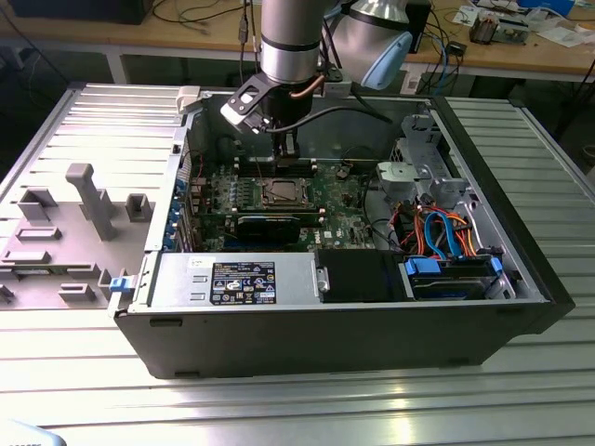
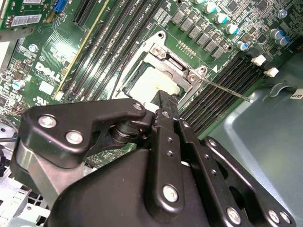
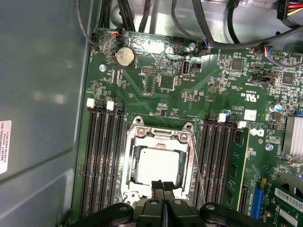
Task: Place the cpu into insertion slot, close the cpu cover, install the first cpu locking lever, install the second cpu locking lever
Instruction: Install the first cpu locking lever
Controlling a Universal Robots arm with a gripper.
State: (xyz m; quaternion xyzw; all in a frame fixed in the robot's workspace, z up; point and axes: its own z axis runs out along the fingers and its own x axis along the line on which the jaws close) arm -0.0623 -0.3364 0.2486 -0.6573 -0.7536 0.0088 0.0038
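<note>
You're past the drop-in bit, as far as I can judge. The cpu [image 3: 156,165] sits in the insertion slot [image 3: 134,163], silvery top up. The cpu cover [image 3: 128,156] frames it on all sides, with the chip showing through the cut-out. The cover looks down, though from these angles I can't swear it's lying fully flat.

Your gripper [image 3: 163,185] has its fingers clenched together with nothing between them. The tips hover some way above the socket, clear of the cover. My read is you're on the close-the-cover step, but not pushing with the shut tips right now.

The thin locking lever [image 3: 197,170] runs along one side of the socket. In the second wrist view it pokes out over the memory slots [image 2: 213,101], so I'd call it unlatched.

Any move from here calls for a straight, gentle press kept on the frame and off the chip. It also needs a clear path around that skinny rod.
</note>
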